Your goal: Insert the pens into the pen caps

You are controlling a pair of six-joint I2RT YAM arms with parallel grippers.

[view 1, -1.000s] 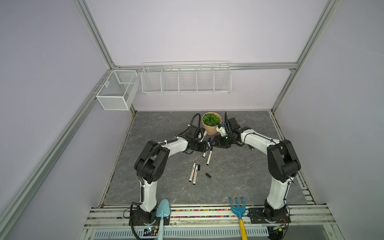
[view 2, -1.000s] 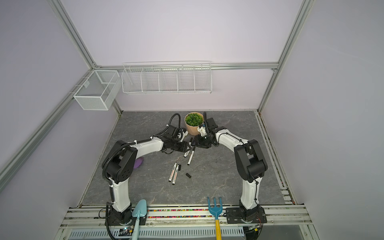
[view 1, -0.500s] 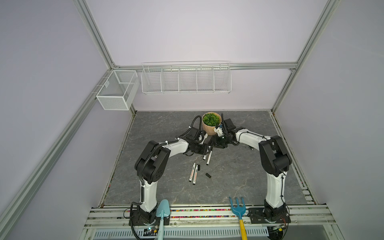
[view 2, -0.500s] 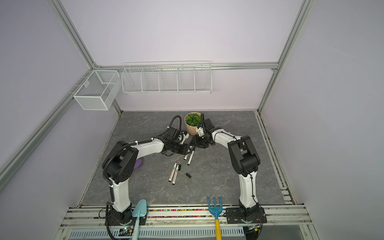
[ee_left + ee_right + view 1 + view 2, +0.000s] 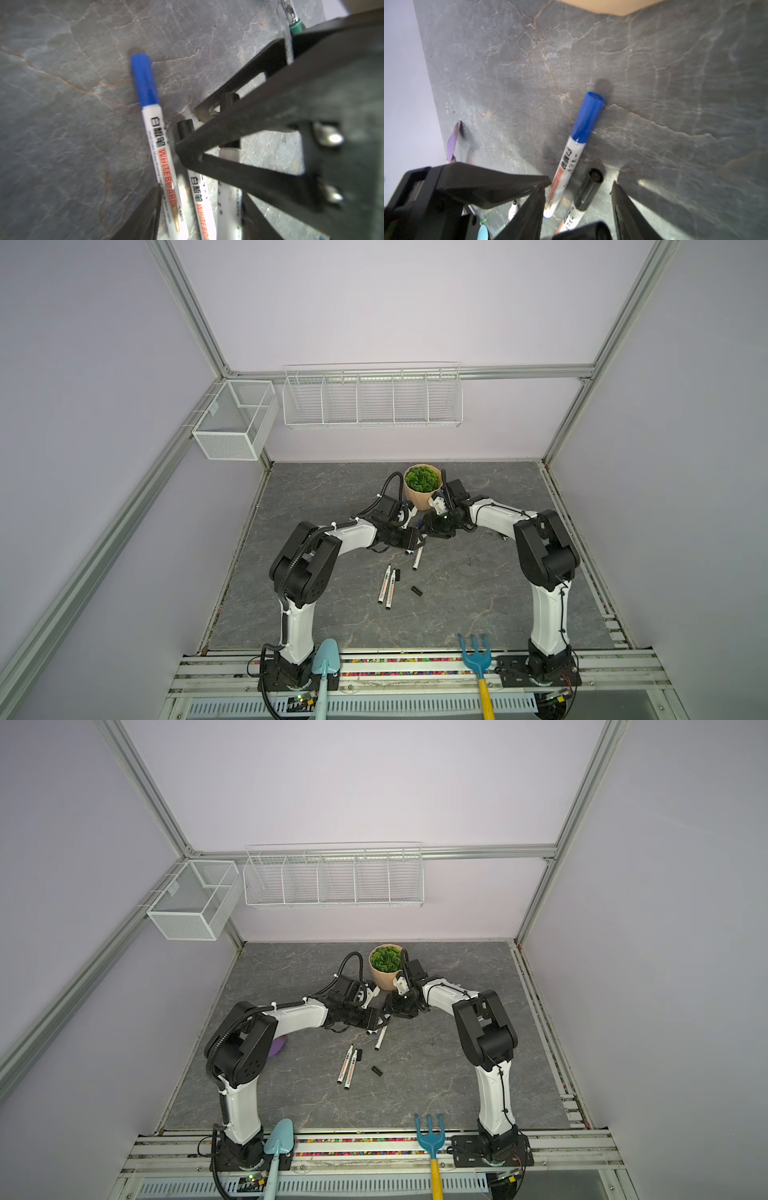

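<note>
Both grippers meet low over the table in front of the pot in both top views, the left gripper (image 5: 411,542) (image 5: 375,1020) close beside the right gripper (image 5: 432,531) (image 5: 395,1010). A blue-capped pen (image 5: 164,158) (image 5: 578,133) and a black-capped pen (image 5: 199,205) (image 5: 586,192) lie side by side under them. My left gripper (image 5: 201,191) is open around both barrels. The right gripper (image 5: 578,185) is open, with the black cap between its fingers and gaps on both sides. Two more pens (image 5: 386,585) and a loose black cap (image 5: 417,591) lie nearer the front.
A potted plant (image 5: 422,489) stands just behind the grippers. Another pen (image 5: 417,559) lies beside them. A green-ended pen (image 5: 295,22) and a purple object (image 5: 277,1046) lie on the table. A trowel (image 5: 326,659) and a fork (image 5: 476,655) rest at the front rail.
The left gripper's jaws have spread wider. The right arm's elbow has drawn inward. Both grippers stay together in front of the pot.
</note>
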